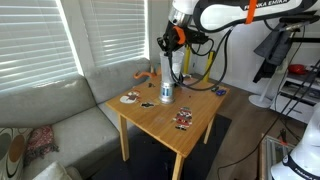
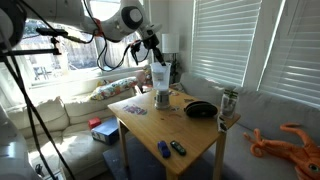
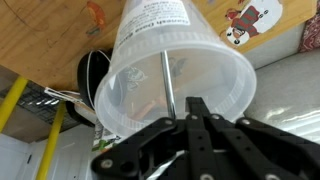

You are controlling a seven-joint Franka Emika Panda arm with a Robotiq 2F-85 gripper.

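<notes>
A clear plastic container [image 3: 175,70] with printed lettering stands on the wooden table [image 1: 195,108], seen in both exterior views [image 2: 160,80]. A thin metal rod [image 3: 167,85] rises out of it. My gripper [image 3: 196,104] hangs directly over the container's mouth with its black fingers [image 3: 203,118] pressed together. The rod runs up just left of the fingertips and disappears behind the gripper's linkage. It is not pinched. In both exterior views the gripper [image 1: 171,47] [image 2: 154,47] sits a little above the container [image 1: 166,91].
A black case [image 2: 200,108] and a jar [image 2: 230,102] stand on the table beside the container. Small items [image 2: 170,148] lie near one table edge, stickers [image 1: 183,120] elsewhere. An orange plush [image 2: 288,140] lies on the grey couch [image 1: 60,125].
</notes>
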